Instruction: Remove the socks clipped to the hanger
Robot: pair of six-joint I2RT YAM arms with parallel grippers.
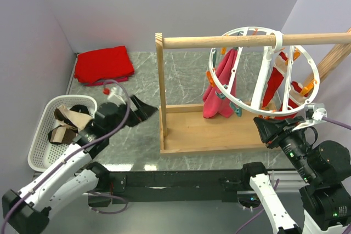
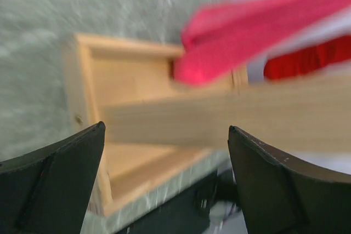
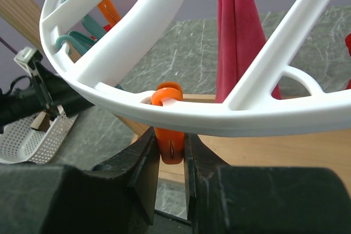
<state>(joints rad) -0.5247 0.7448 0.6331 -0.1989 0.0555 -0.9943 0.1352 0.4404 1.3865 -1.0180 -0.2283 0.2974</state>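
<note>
The white ring hanger hangs by its hook on the wooden rail. A pink sock hangs clipped on its left side, and red-and-white socks on its right. My right gripper is under the ring's near rim, shut on an orange peg with no sock in it. The rim crosses the right wrist view, with the pink sock behind it. My left gripper is open and empty beside the frame's left post. Its view is blurred and shows the pink sock.
A wooden frame with a base tray and a top rail carries the hanger. A white basket at the left holds brown-and-cream and black socks. A folded red cloth lies at the back left.
</note>
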